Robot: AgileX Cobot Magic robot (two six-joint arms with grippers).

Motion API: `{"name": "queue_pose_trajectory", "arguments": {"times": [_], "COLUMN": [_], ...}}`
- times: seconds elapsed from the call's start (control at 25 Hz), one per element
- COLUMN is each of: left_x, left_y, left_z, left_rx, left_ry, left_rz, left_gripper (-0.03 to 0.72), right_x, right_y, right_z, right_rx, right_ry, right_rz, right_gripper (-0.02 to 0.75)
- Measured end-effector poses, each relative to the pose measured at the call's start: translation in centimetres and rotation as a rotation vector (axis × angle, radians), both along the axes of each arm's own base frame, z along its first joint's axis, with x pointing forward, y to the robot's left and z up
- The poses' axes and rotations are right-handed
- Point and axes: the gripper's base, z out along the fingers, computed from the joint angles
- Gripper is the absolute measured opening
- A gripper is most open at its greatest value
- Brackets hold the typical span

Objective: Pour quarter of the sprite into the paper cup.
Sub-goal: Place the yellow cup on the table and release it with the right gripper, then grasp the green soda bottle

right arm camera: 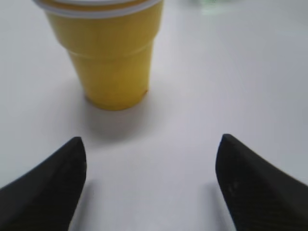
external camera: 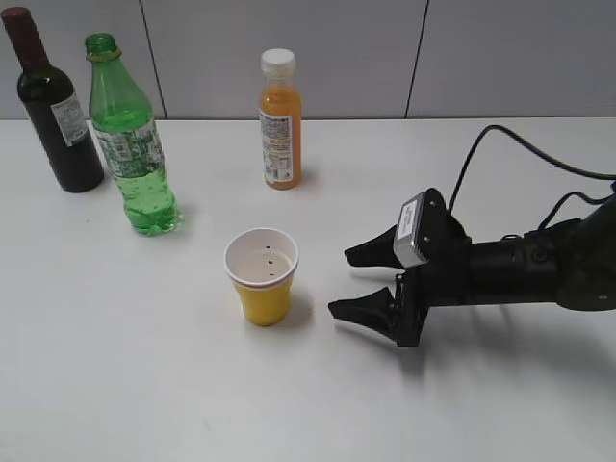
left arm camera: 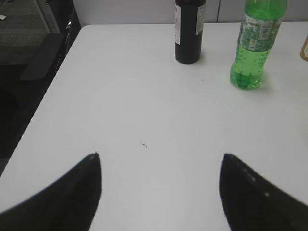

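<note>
The white surface [external camera: 115, 366] carries everything. The right arm [external camera: 539, 265] reaches in low and nearly level from the right, its jaws spread wide with nothing between them, the right gripper [external camera: 345, 281] aimed at the paper cup [external camera: 262, 275] just beside it. The left gripper [left arm camera: 161, 161] hovers over bare surface, jaws also apart and empty. Far left stand a dark wine bottle [external camera: 53, 106], then the sprite [external camera: 130, 140] upright and capped, and further right a juice bottle [external camera: 280, 120].

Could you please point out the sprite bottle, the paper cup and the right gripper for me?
sprite bottle [external camera: 130, 144]: exterior view, on its label.
paper cup [external camera: 263, 300]: exterior view, yellow outer wall.
right gripper [external camera: 358, 284]: exterior view, between its open fingertips.
</note>
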Motion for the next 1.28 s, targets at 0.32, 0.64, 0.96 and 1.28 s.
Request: {"name": "queue_pose_trajectory", "arguments": {"times": [0.32, 0.64, 0.96, 1.28], "left_x": [0.0, 0.0, 0.0, 0.0], "left_y": [0.0, 0.0, 0.0, 0.0], "left_z": [0.0, 0.0, 0.0, 0.0], "left_rx": [0.0, 0.0, 0.0, 0.0], "left_ry": [0.0, 0.0, 0.0, 0.0], "left_rz": [0.0, 0.0, 0.0, 0.0], "left_gripper": [0.583, 0.583, 0.583, 0.583], "right_x": [2.8, 5.5, 7.3, 9.8], "right_y": [-1.9, -5.1, -6.7, -6.9], "right_z": [5.8, 10.7, 13.0, 16.7], "right_rx": [-0.014, -0.049, -0.164, -0.15], "right_ry": [-0.104, -0.205, -0.106, -0.007], "right_rz": [-0.414, -0.87, -1.09, -1.077], "right_gripper": [0.599, 0.593, 0.593, 0.593]}}
